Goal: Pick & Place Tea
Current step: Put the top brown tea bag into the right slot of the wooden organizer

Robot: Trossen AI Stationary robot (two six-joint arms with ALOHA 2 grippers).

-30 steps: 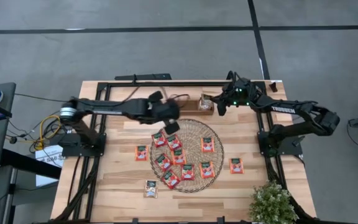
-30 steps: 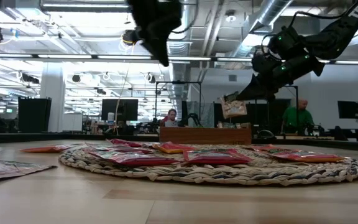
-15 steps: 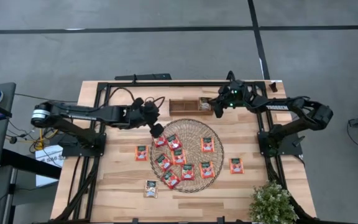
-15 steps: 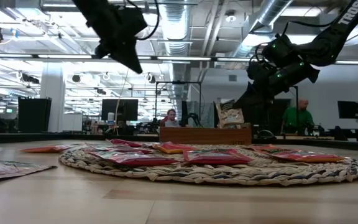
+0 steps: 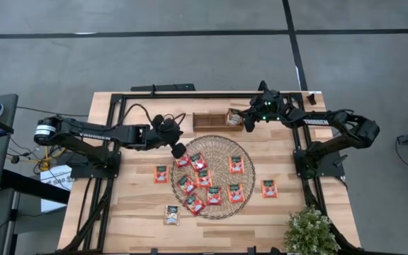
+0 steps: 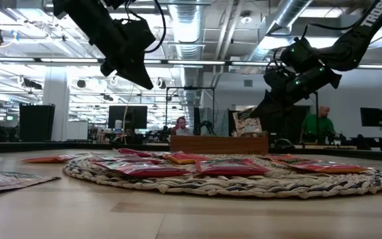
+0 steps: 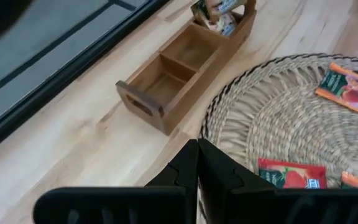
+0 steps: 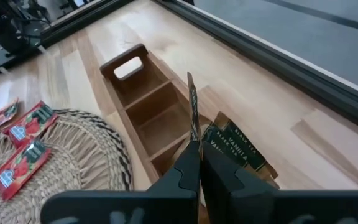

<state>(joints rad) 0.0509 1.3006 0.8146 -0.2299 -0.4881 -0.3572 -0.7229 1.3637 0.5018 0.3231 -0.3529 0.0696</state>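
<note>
1. We look straight down on a light wooden table [image 5: 133, 212] with a dark robot arm at each side.
2. A round woven mat [image 5: 213, 177] lies in the middle of the table, and a brown wooden tray [image 5: 217, 120] with three compartments sits just behind it, at the far edge.
3. Most of the tea lies flat on the mat: we see a scatter of red-orange sachets [image 5: 204, 178] there.
4. Off the mat, one red-orange sachet [image 5: 161, 173] lies on the bare wood to its left and another [image 5: 269, 188] to its right.
5. A pale sachet [image 5: 171, 214] lies on the wood near the front edge of the mat, on its left side.
6. The right gripper [image 5: 247, 125] hangs over the tray's right-hand end. In the right wrist view its two dark fingers [image 8: 185, 177] are pressed together on the edge of a thin sachet held upright [image 8: 192, 115].
7. Under that gripper, the right-hand compartment already holds pale, dark-labelled sachets [image 8: 232, 144] standing on edge. The other two compartments show bare wood.
8. From table height, the held sachet [image 6: 245, 123] hangs just above the tray's top edge.
9. The left gripper [image 5: 178, 150] hovers above the back left rim of the mat. Its fingers [image 7: 185, 171] are closed tight against each other with nothing between them.
10. In the room beyond the table, three people are far off among desks and screens.
</note>
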